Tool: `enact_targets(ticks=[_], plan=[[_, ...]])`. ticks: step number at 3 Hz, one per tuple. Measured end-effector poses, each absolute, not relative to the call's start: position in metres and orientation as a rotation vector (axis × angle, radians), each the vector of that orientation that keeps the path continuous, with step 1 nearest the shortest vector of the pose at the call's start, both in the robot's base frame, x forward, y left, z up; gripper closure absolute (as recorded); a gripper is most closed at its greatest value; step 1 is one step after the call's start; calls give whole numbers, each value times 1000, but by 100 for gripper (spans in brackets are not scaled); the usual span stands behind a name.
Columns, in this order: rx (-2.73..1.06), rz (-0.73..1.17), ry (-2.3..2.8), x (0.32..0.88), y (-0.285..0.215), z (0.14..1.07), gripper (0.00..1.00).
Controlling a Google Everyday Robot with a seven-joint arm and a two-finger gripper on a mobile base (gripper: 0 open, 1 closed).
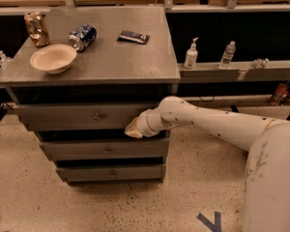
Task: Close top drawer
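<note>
The top drawer [77,116] is a wide grey front panel with a small round metal knob [96,116] at its centre, just under the cabinet's top. It stands a little way out from the cabinet, with a dark gap above it. My gripper [133,129] is at the end of the white arm [208,124], against the right end of the drawer front, near its lower edge.
On the grey cabinet top [116,62] are a beige bowl [53,58], a copper can [36,29], a blue can on its side [82,36] and a dark packet [133,36]. Two more grey drawers [106,150] sit below. A ledge at right holds bottles [191,54].
</note>
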State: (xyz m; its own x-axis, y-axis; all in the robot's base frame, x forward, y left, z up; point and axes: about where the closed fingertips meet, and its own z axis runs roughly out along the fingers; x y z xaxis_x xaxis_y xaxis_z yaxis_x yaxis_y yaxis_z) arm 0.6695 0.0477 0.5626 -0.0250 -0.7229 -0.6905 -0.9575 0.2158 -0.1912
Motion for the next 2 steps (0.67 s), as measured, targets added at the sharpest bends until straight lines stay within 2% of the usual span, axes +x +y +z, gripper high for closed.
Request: enact_targets(ticks=[1,2], plan=[[-1569,506,1747,642,46,571,100],[-1588,633,1658,580,46,599,100]])
